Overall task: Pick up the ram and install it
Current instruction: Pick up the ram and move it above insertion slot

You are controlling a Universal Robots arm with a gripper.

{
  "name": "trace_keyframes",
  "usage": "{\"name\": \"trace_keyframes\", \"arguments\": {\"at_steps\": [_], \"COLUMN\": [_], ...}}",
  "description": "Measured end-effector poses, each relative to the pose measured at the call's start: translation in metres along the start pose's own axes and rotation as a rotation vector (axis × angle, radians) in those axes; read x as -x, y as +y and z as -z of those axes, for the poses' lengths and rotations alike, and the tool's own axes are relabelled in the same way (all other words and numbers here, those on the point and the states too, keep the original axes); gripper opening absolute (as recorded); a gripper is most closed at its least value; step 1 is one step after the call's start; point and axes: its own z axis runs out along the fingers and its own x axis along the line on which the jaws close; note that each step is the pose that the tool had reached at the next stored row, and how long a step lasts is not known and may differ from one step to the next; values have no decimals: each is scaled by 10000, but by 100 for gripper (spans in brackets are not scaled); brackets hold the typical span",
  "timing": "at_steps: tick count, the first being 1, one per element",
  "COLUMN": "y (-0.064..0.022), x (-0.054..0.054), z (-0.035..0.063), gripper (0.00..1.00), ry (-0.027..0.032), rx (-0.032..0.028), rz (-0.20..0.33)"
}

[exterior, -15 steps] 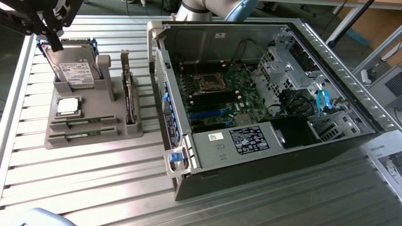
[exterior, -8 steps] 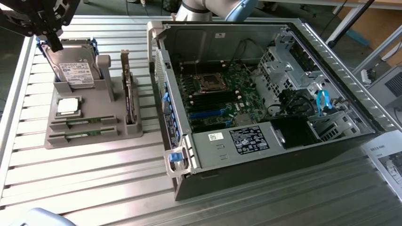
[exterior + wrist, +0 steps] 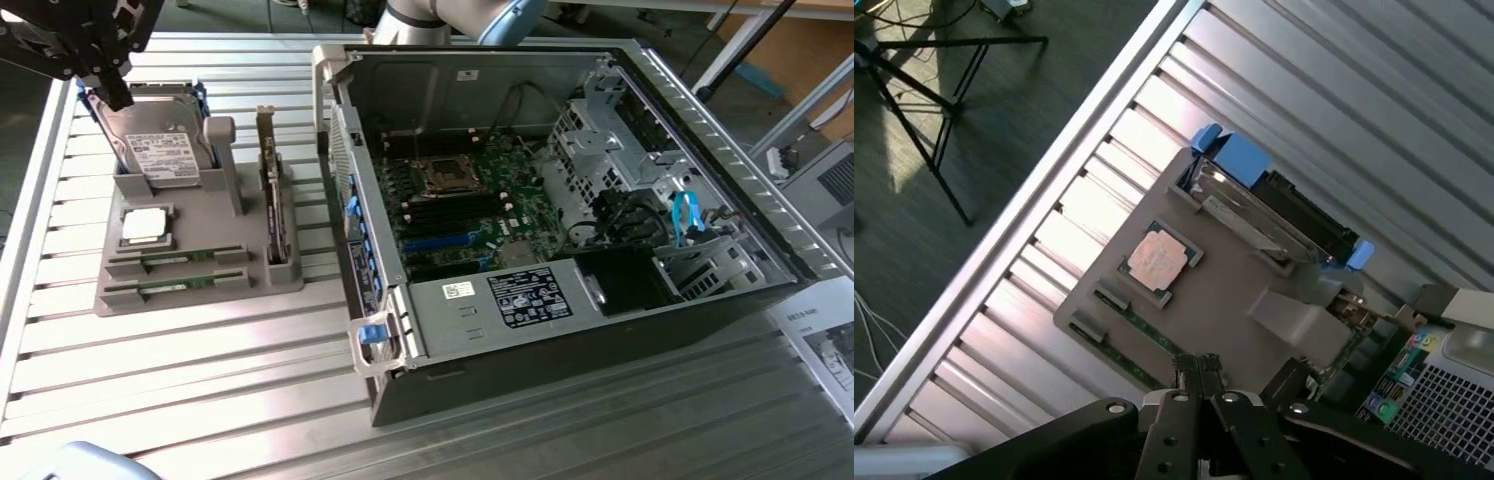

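The claw (image 3: 118, 92) is pinched shut with nothing between its fingers; in the wrist view its two black fingers (image 3: 1199, 372) sit pressed together. In the exterior view it hangs above the far end of the grey holder (image 3: 127, 300), over the top of the drive (image 3: 163, 145), which stands in the holder on blue rails. The ram (image 3: 174, 259) stands on its long edge in a slot at the holder's near end, just past the chip (image 3: 144, 225), with a second stick (image 3: 171, 289) in the next slot, closer to the holder's edge. The ram and the claw are well apart. In the wrist view the ram's (image 3: 1152, 333) green edge shows just beyond the fingertips, lower down and not touched. A card (image 3: 274, 210) stands upright along the holder's side toward the open case (image 3: 694, 130), which lies on the table (image 3: 200, 380) at the exterior view's right.
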Motion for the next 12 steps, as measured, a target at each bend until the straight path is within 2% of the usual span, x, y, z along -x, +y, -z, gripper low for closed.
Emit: {"name": "trace_keyframes", "arguments": {"at_steps": [8,12], "y": [0,0], "x": [0,0], "z": [0,0], "gripper": [10,10], "ry": [52,69], "rx": [28,38], "rz": [1170,1574]}}
